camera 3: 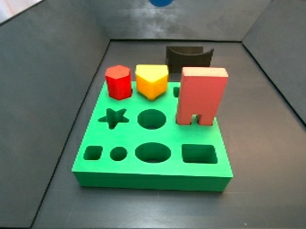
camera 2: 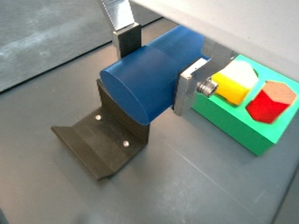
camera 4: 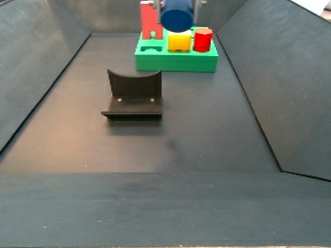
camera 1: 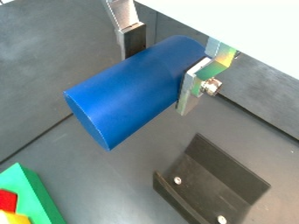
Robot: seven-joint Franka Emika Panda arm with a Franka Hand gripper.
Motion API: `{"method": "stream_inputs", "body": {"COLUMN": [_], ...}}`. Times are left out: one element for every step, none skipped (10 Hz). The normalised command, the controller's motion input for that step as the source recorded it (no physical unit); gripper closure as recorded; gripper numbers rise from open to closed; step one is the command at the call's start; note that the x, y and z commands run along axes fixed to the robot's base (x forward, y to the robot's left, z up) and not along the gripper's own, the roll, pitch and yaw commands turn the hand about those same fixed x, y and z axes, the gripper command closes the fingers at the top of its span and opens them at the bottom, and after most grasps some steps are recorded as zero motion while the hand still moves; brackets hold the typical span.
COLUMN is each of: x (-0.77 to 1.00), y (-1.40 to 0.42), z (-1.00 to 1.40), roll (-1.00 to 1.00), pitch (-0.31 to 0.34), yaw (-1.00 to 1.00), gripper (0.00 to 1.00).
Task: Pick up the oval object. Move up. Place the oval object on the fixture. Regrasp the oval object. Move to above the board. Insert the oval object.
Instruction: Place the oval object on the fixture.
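My gripper (camera 1: pixel 163 63) is shut on the oval object (camera 1: pixel 128 96), a dark-blue peg lying crosswise between the silver fingers (camera 1: pixel 132 37); both wrist views show it so (camera 2: pixel 146 79). It hangs in the air well above the floor, over the black fixture (camera 2: pixel 105 140), whose notch holds nothing (camera 4: pixel 134 95). In a side view the peg (camera 4: pixel 176 15) sits high, in front of the green board (camera 4: pixel 177 60). Only the peg's lower tip (camera 3: pixel 160 3) shows at the top edge of a side view. The board (camera 3: pixel 153 143) has open star, round, oval and square holes.
A red hexagonal peg (camera 3: pixel 117 80), a yellow peg (camera 3: pixel 152 80) and a tall pink block (camera 3: pixel 203 96) stand in the board's far rows. The fixture (camera 3: pixel 189 58) sits behind the board. Dark sloped walls close in the floor on both sides.
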Motion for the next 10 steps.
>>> {"method": "stream_inputs", "body": {"x": [1.00,1.00,1.00,0.97,0.91,0.80,0.69,0.61,0.53,0.45], "y": [0.45,0.51,0.42,0.28,0.21,0.13,0.09,0.07,0.06,0.06], "z": [-0.15,-0.16,-0.11,-0.06,-0.04,-0.03,-0.02,-0.01,-0.01,-0.01], "roll": [-1.00,-1.00,-1.00,-1.00,-1.00,-1.00,-0.87,-0.70,-0.52,-0.36], "pitch": [0.051,0.051,0.072,0.105,0.123,0.156,0.169,0.163,0.148,0.134], "yaw": [0.10,0.08,0.05,0.04,0.04,0.01,-0.02,-0.05,-0.07,-0.08], "gripper": [1.00,1.00,1.00,1.00,1.00,1.00,1.00,1.00,1.00,1.00]}}
